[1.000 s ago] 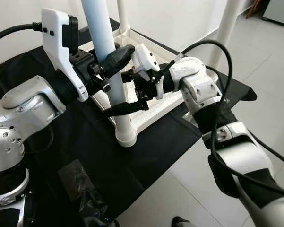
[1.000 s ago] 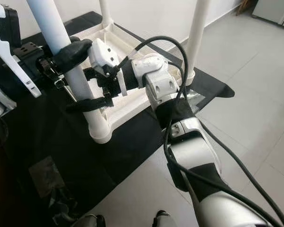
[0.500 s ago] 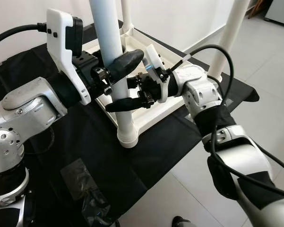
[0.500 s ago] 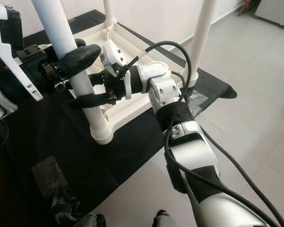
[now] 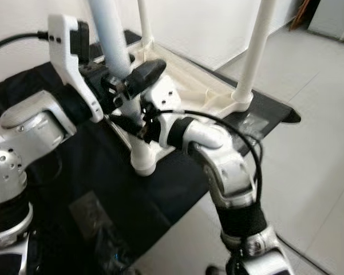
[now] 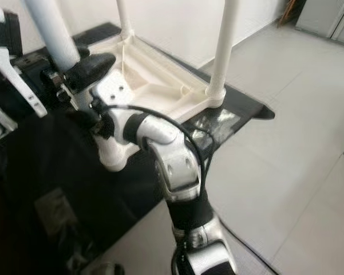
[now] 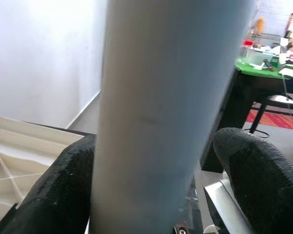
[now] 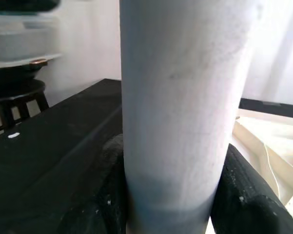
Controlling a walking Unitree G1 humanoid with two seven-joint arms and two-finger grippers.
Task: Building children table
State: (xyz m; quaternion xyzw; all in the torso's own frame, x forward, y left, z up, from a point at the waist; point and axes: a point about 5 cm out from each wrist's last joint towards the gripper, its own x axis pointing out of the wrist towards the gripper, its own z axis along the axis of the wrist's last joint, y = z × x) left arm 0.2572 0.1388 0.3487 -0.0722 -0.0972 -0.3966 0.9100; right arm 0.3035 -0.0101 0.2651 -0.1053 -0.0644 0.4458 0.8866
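A white plastic children's table (image 5: 201, 91) lies upside down on a black cloth, its legs pointing up. Both grippers are around the near left leg (image 5: 110, 46), which stands in its corner socket (image 5: 143, 162). My left gripper (image 5: 131, 89) is open around the leg higher up, one black finger (image 5: 144, 73) wrapping its front. Just below it, my right gripper (image 5: 133, 123) is shut on the same leg. In the wrist views the leg (image 7: 161, 107) sits between the left fingers (image 7: 58, 190), and the leg (image 8: 178, 107) between the right fingers (image 8: 244, 200).
Two more legs stand upright, one at the near right corner (image 5: 255, 51) and one at the back (image 5: 143, 23). The black cloth (image 5: 97, 172) covers a raised table top under the children's table; pale tiles (image 5: 320, 172) lie to the right. A crumpled clear plastic bag lies on the cloth.
My right arm has swung in across the front, its elbow now before me, and its gripper sits lower and tighter on the leg. The left gripper stays around the leg. The camera has shifted.
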